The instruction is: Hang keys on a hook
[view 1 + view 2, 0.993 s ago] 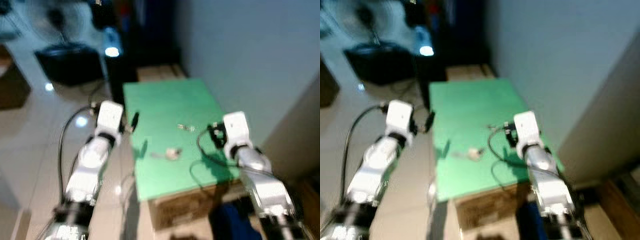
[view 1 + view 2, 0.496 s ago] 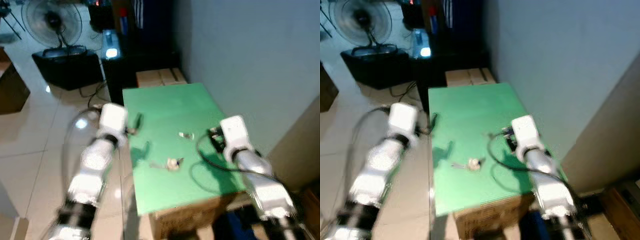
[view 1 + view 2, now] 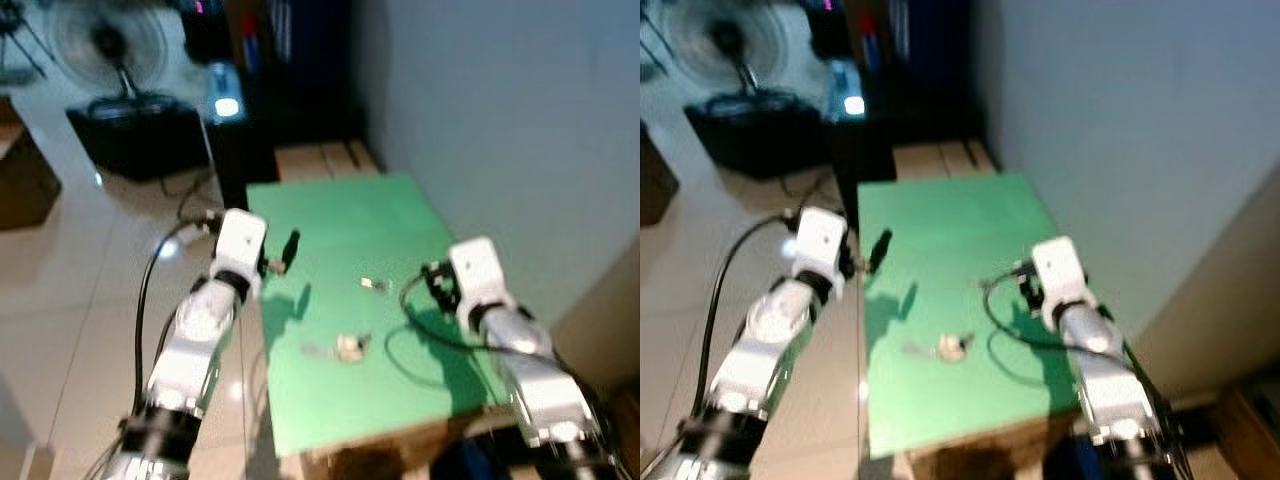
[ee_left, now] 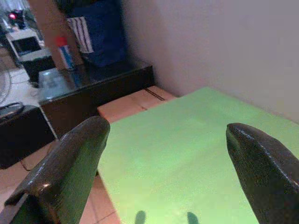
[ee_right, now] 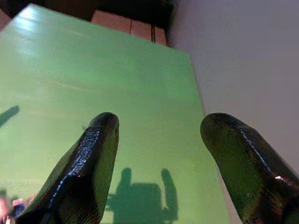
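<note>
Green covers the whole top of the table (image 3: 340,210), which stands against a pale wall (image 3: 500,120). The keys (image 3: 346,346) lie flat on the green top, closer to its near edge than its far edge, about midway between its left and right edges. They look like a small pale bunch, too blurry to tell more. A smaller shiny thing (image 3: 373,285) lies a little farther in, toward the right edge; I cannot tell what it is.

The left gripper (image 3: 288,249) hangs in the air over the left edge of the table. Its two black fingers (image 4: 65,172) are spread wide apart and hold nothing. The right gripper (image 3: 432,283) hangs above the right side of the top, near the shiny thing. Its fingers (image 5: 84,168) are also spread wide and hold nothing. A black cable (image 3: 420,340) loops from the right arm.

Behind the far edge sits a cardboard box (image 3: 320,160). A fan (image 3: 105,40) stands on a black box on the tiled floor (image 3: 60,300).
</note>
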You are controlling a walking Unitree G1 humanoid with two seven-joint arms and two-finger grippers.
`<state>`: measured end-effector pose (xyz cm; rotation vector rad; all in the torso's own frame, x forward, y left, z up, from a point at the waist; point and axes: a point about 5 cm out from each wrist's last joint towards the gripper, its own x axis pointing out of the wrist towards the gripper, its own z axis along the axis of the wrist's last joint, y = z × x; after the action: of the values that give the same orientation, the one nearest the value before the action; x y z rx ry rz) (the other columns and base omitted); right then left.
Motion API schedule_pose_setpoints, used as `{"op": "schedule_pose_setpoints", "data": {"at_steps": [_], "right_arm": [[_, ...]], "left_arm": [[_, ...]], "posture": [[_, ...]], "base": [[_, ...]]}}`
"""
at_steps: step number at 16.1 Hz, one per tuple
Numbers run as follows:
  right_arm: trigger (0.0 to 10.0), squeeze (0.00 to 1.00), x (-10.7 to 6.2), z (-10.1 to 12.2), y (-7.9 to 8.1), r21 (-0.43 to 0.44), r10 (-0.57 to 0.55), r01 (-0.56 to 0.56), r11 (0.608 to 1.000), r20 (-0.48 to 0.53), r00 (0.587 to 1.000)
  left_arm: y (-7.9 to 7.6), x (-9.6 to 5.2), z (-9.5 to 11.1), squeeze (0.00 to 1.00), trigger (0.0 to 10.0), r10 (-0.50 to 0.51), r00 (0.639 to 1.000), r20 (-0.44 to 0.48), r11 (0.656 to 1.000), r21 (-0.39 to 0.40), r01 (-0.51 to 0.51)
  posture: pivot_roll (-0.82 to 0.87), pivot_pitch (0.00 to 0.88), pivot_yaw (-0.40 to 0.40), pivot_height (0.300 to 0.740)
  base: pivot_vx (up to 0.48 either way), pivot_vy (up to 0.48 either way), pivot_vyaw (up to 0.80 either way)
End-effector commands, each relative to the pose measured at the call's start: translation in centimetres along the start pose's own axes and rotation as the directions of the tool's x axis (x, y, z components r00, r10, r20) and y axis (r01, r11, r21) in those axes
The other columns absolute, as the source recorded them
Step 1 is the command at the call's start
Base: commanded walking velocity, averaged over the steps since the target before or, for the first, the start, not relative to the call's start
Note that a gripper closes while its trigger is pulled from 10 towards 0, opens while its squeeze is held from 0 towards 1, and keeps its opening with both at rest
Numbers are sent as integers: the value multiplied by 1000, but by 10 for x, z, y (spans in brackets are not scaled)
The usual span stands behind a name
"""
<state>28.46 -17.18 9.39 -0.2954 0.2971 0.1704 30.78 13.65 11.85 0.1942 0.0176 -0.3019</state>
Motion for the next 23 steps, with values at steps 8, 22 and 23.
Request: {"op": "schedule_pose_setpoints", "data": {"at_steps": [8, 22, 23], "right_arm": [[10000, 659, 9, -17, 13, 75, 94, -88, 993, -76, 993], [10000, 1000, 60, -45, 60, 36, 411, -424, 905, -333, 848], [10000, 1000, 63, -44, 56, 54, 340, -341, 939, -307, 889]], "left_arm": [[6, -9, -5, 0, 10000, -39, 999, -33, 999, 27, 40], [11, -50, -9, 0, 10000, -135, 974, -183, 979, 129, 160], [11, -50, -8, 0, 10000, -136, 973, -186, 978, 133, 162]], "posture": [[-112, 0, 3, 740], [-3, 127, -2, 740], [-4, 126, 1, 740]], "base": [[186, 0, 0], [0, 0, 0], [0, 0, 0]]}}
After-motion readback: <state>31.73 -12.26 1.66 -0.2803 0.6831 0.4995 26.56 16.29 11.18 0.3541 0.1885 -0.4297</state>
